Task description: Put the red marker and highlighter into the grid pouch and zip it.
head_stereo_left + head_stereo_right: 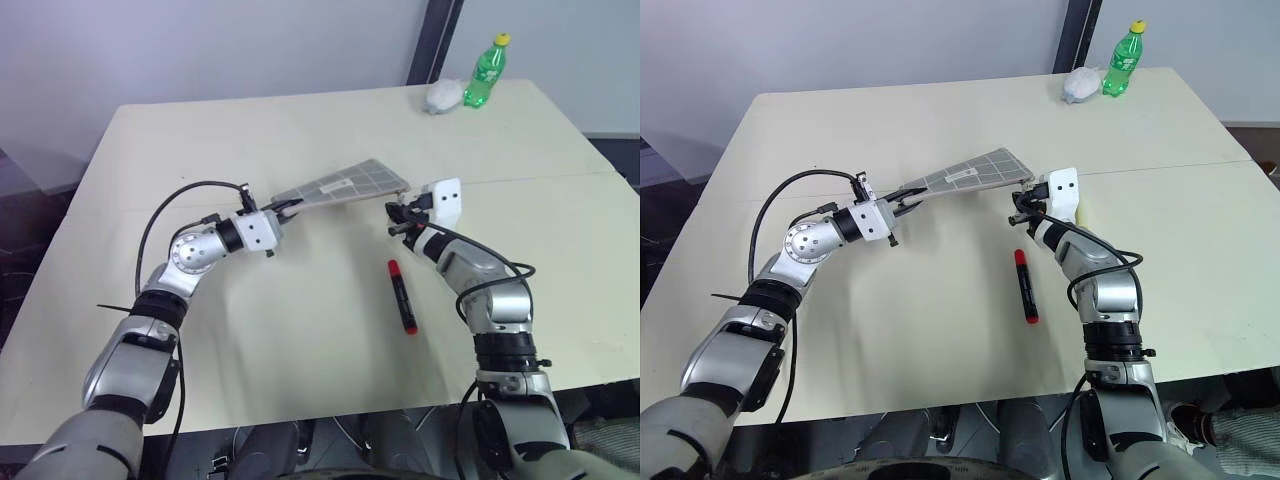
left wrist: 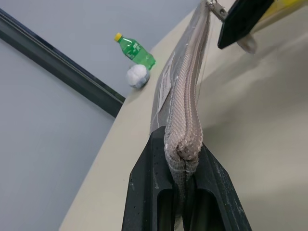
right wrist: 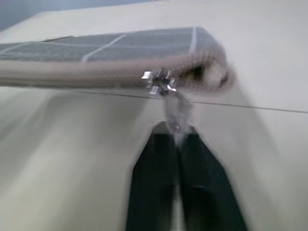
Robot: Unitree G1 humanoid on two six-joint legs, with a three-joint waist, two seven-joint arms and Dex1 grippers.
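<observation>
Two grippers meet at the pouch (image 1: 345,186), which is lifted off the table (image 1: 300,320). The left gripper (image 2: 185,166) is clamped on one end of its zip edge. The right gripper (image 3: 175,139) is closed on the zip pull (image 3: 174,115) at the other end. The marker (image 1: 402,296) lies on the table, near the right arm. A green bottle (image 1: 485,70) stands at the far edge, beside a white ball (image 1: 442,95).

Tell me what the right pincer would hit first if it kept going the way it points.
The grid pouch. The right pincer is shut on the zip pull, so the pouch's zip edge lies directly ahead, held up at the far end by the left pincer.
</observation>
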